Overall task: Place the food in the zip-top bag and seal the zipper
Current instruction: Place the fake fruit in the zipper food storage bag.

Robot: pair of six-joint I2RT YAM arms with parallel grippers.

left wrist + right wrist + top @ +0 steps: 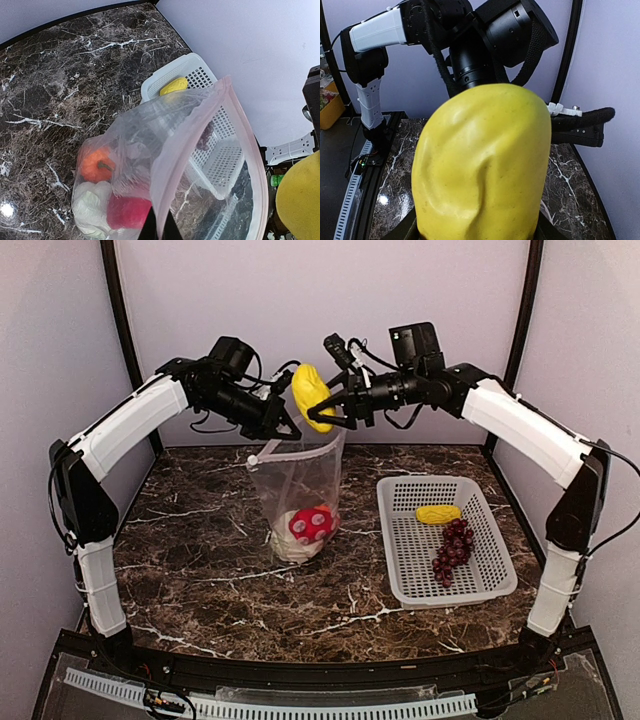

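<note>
Two pinches, left fingers (289, 430) on zipper (177, 155), right fingers (332, 408) holding yellow piece (311, 395) over bag (300, 490)

The left arm (125, 430) and right arm (525, 425) climb from the near corners and fold inward up high, the left gripper (287, 430), jaws pinched tight on the zip-top bag (300, 480), facing the right gripper (333, 408), jaws partway apart around a yellow piece (312, 395).

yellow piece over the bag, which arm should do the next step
Right. The right gripper holds the yellow piece just above the open bag; the left gripper is shut on the zipper, holding it up.
</note>
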